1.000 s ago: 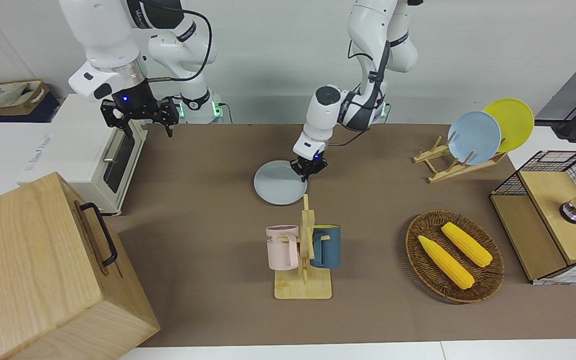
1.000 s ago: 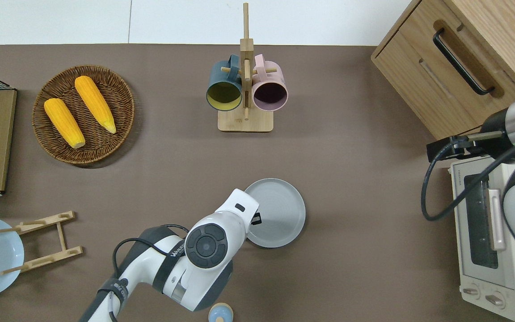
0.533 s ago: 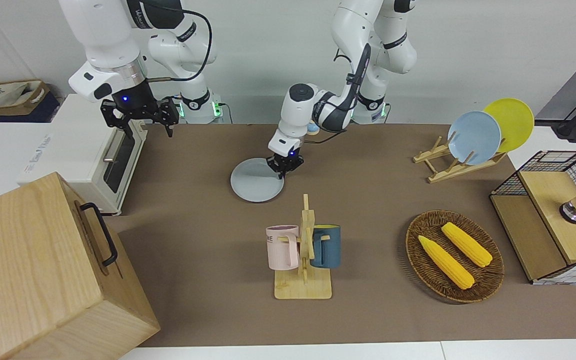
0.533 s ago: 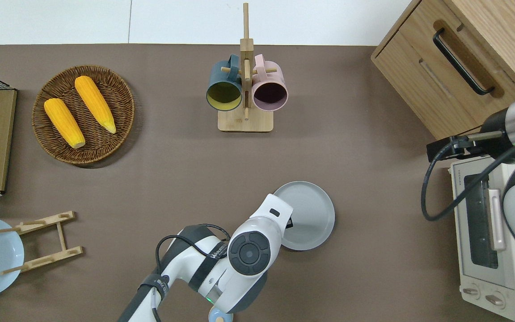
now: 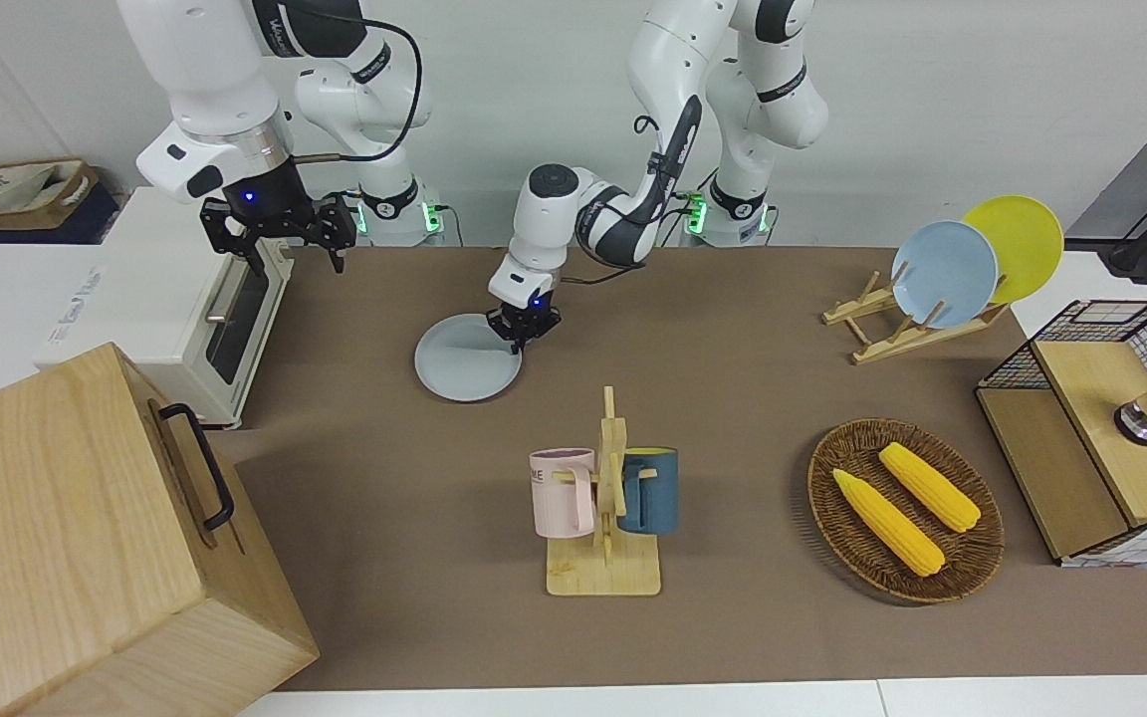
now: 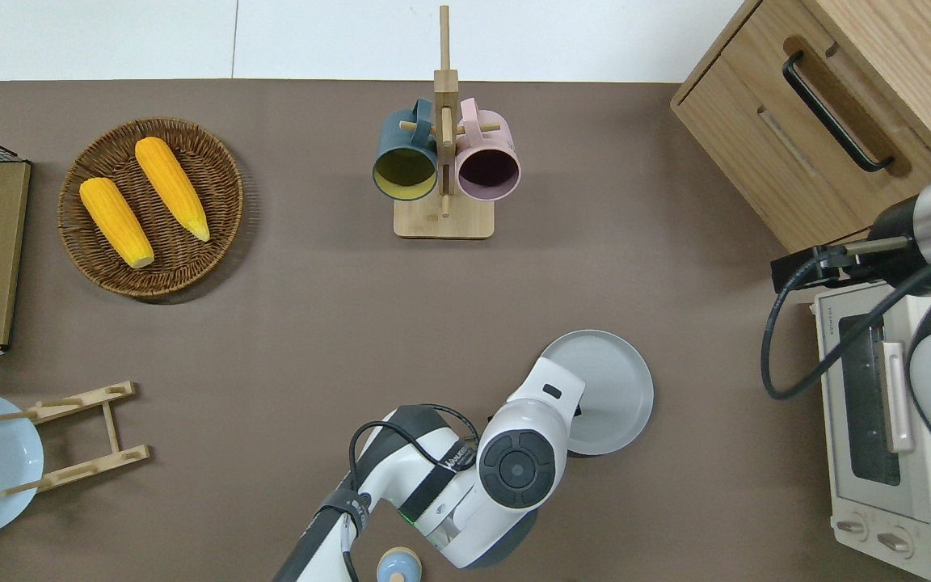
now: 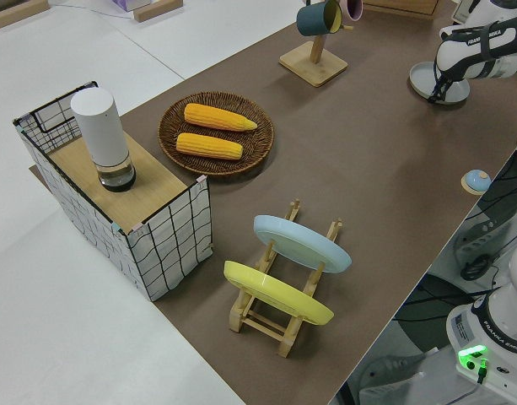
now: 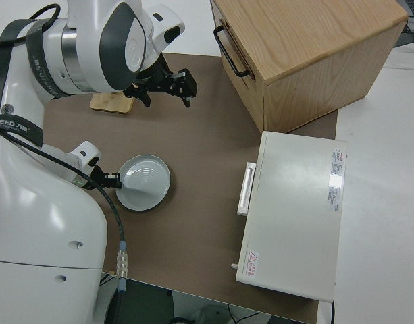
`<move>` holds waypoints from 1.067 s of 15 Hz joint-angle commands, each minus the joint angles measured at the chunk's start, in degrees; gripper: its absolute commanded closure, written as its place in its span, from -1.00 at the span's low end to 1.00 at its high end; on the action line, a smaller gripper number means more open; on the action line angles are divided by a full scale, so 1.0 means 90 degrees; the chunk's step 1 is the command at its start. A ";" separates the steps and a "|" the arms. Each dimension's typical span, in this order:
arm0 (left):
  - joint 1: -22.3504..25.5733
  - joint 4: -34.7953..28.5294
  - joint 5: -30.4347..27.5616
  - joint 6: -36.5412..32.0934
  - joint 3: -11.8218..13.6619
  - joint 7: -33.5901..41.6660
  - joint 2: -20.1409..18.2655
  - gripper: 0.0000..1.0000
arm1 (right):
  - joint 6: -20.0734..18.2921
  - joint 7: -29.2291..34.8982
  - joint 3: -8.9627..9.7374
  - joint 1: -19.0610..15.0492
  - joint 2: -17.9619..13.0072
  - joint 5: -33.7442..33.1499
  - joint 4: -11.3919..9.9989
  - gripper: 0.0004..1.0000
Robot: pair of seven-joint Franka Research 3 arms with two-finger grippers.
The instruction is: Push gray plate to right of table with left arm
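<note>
**A:** Overhead shot: where's the gray plate point(image 6: 607, 388) at?

**B:** Flat on the counter point(image 6: 312, 323), toward the right arm's end, near the toaster oven point(image 6: 890, 428). Left claw point(image 5: 524, 329) is down at the plate's rim on the edge toward the left arm's end. Its fingers are pressed together.

**A:** Anything in the way?

**B:** Bare brown counter between plate and oven. Wooden drawer box point(image 6: 829, 105) sits farther from the robots than the oven. Mug rack point(image 6: 444, 162) is farther out from the robots than the plate, well apart from it. Corn basket point(image 6: 150, 206) and plate rack point(image 6: 45, 413) are at the left arm's end. Right arm's parked, claw point(image 5: 278, 231) spread.
</note>
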 commanded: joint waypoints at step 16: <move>-0.0195 0.0490 0.0045 -0.0240 0.0083 -0.0263 0.0501 -0.98 | -0.0068 0.0020 -0.0001 -0.0005 -0.0048 0.0045 0.0009 -0.97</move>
